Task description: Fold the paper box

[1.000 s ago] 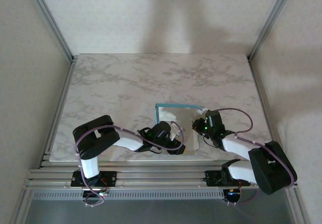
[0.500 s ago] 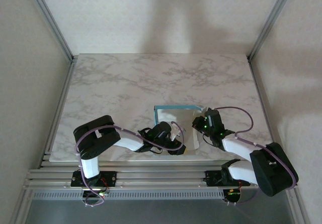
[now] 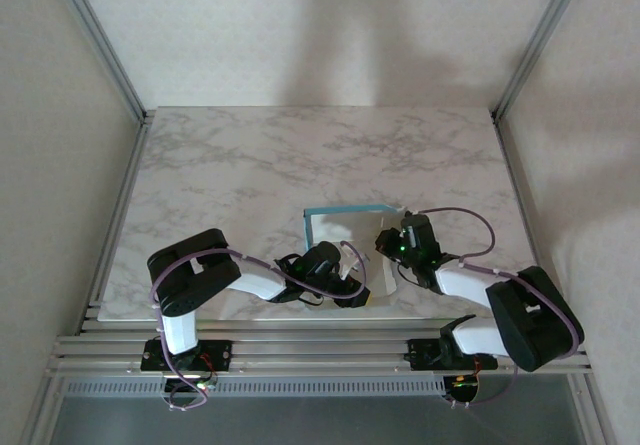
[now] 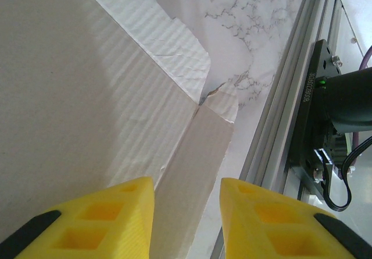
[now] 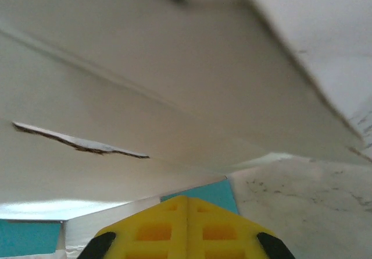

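The paper box (image 3: 340,233) lies on the marble table (image 3: 250,165) between the two arms, pale side up, with a turquoise strip along its far edge. My left gripper (image 3: 352,277) is at its near edge. In the left wrist view the yellow fingers (image 4: 110,212) stand apart over a narrow card flap (image 4: 200,148), gripping nothing, and the wide pale panel (image 4: 87,96) lies to their left. My right gripper (image 3: 386,243) is at the box's right side. Its jaws (image 5: 186,199) are shut, tips under a raised pale panel (image 5: 174,67), a turquoise face (image 5: 206,192) just ahead.
Aluminium rails (image 3: 320,350) run along the table's near edge, close to the box flap (image 4: 302,96). The right arm's black base (image 4: 343,113) sits just beyond them. Slanted frame posts (image 3: 100,45) stand at the back corners.
My right gripper has moved a little left and away from me, against the box's right side. The box's far edge has shifted slightly left. The left arm has held still.
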